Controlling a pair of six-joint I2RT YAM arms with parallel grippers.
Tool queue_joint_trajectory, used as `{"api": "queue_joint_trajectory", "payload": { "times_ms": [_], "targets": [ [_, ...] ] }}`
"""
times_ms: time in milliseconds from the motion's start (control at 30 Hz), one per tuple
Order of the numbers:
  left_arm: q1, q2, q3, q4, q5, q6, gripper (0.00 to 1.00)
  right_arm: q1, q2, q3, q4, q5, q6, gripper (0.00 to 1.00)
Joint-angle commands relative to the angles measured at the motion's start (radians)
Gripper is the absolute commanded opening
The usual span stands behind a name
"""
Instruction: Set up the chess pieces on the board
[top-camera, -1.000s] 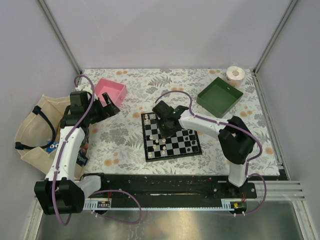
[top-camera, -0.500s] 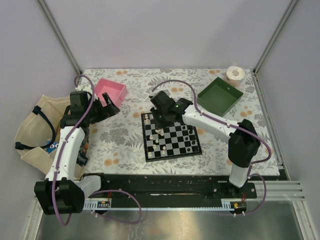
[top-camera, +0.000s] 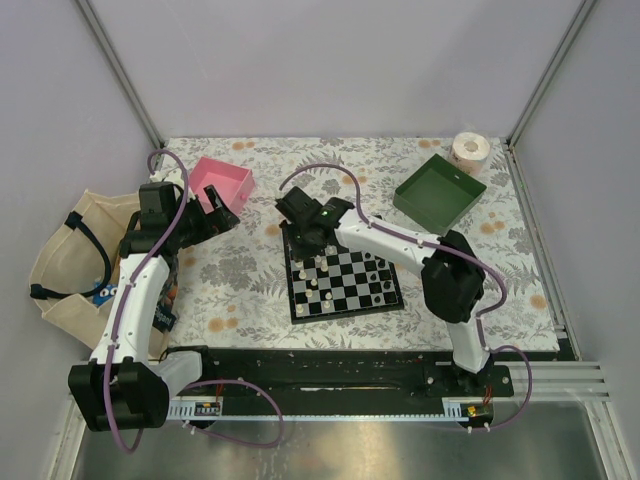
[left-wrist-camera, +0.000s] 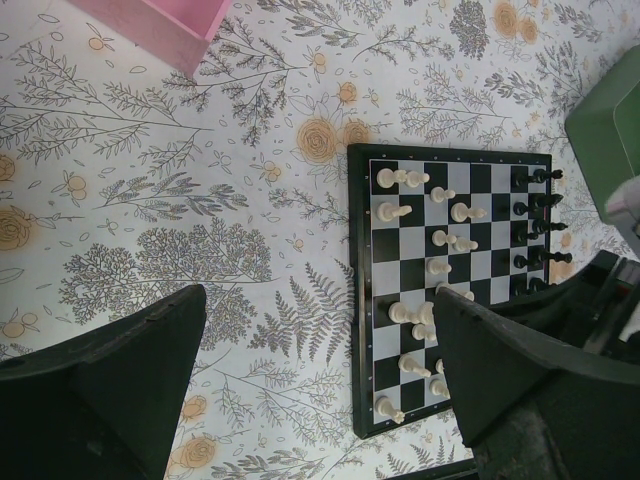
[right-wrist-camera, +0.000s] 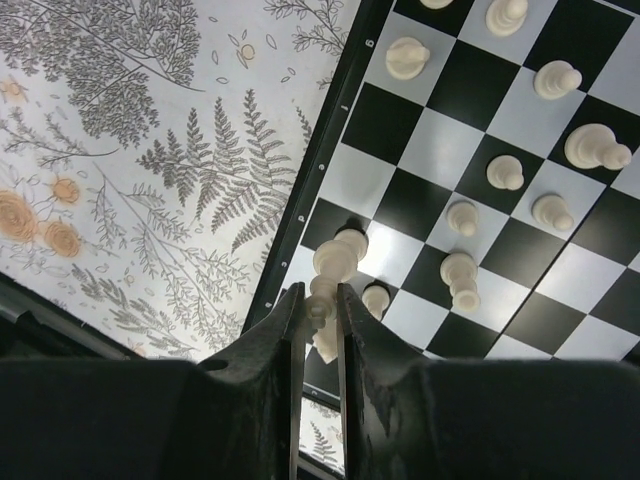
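The chequered board lies mid-table, with cream pieces along its left side and black pieces on its right. My right gripper hangs over the board's far left corner. In the right wrist view my right gripper is shut on the top of a cream piece above the board's corner squares; several cream pieces stand nearby. My left gripper is open and empty by the pink tray. In the left wrist view the board lies right of centre, partly hidden by my left gripper's right-hand finger.
A green tray sits at the back right, with a tape roll behind it. A cloth bag lies off the table's left edge. The flowered cloth covers the table.
My right gripper has moved left and back across the board, from its middle to its far left corner. The left arm has not moved.
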Motion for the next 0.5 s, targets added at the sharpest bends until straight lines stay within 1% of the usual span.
{"api": "queue_joint_trajectory", "payload": {
  "times_ms": [0,267,467],
  "targets": [
    [0.004,-0.027,0.011,0.030,0.026,0.009,0.99,0.005,0.048,0.084,-0.011,0.045,-0.032,0.14],
    [0.004,-0.027,0.011,0.029,0.027,0.010,0.99,0.003,0.135,0.172,-0.038,0.043,-0.039,0.13],
    [0.004,-0.027,0.011,0.030,0.026,0.009,0.99,0.003,0.141,0.126,-0.028,0.039,-0.036,0.13]
  ]
}}
